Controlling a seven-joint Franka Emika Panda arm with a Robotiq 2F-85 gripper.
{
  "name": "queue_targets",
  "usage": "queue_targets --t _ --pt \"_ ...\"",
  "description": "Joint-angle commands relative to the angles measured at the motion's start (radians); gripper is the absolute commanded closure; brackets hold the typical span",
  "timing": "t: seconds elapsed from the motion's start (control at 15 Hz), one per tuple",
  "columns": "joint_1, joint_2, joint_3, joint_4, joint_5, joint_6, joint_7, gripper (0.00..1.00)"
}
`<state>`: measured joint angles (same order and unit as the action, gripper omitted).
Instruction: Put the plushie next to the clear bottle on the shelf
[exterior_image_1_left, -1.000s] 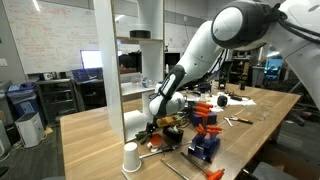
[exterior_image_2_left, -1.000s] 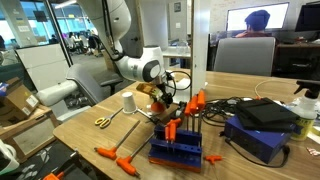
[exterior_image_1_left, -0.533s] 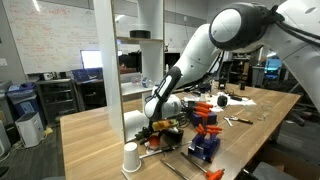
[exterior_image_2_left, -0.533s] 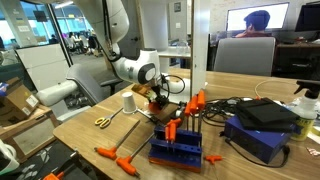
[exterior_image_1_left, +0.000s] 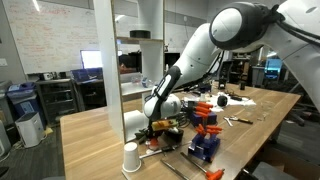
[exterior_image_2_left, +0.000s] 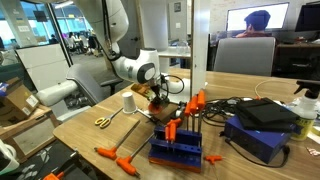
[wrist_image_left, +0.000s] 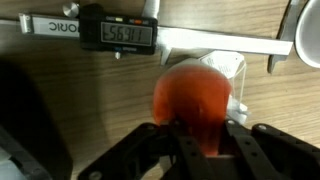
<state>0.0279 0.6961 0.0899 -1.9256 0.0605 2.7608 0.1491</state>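
The plushie (wrist_image_left: 195, 95) is an orange-red soft lump lying on the wooden table, in the middle of the wrist view. My gripper (wrist_image_left: 200, 128) has its black fingers pressed against both sides of it, shut on it. In both exterior views the gripper (exterior_image_1_left: 160, 122) (exterior_image_2_left: 155, 92) sits low on the table over the plushie (exterior_image_1_left: 164, 126) (exterior_image_2_left: 161, 98), at the foot of the shelf (exterior_image_1_left: 104, 60), a white unit with flat boards. I cannot make out the clear bottle in any view.
A digital caliper (wrist_image_left: 120, 35) lies just beyond the plushie. A white paper cup (exterior_image_1_left: 131, 157) (exterior_image_2_left: 128, 102) stands nearby. Blue-and-orange blocky pieces (exterior_image_1_left: 205, 135) (exterior_image_2_left: 178, 140), scissors (exterior_image_2_left: 104, 121), cables and orange T-handled hex keys (exterior_image_2_left: 115, 157) clutter the table. A black round gadget (exterior_image_1_left: 140, 34) sits on an upper board.
The jaws have closed in on the plushie from wide open. The arm has barely moved, and the plushie stays on the table.
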Motion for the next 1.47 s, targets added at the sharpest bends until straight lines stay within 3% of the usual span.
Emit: queue_targets --t 0.0,0.07,0.87,1.4 --pt "0.005 -0.050 -0.004 -0.011 0.029 -0.055 -0.012 1.00" --pt "0.007 -0.065 -0.008 -0.018 0.028 -0.067 -0.008 0.97" --pt "0.054 -0.426 -0.062 -0.127 -0.033 -0.307 0.054 0.96" --pt "0.087 -0.642 -0.054 -0.128 -0.244 -0.366 0.161 0.96"
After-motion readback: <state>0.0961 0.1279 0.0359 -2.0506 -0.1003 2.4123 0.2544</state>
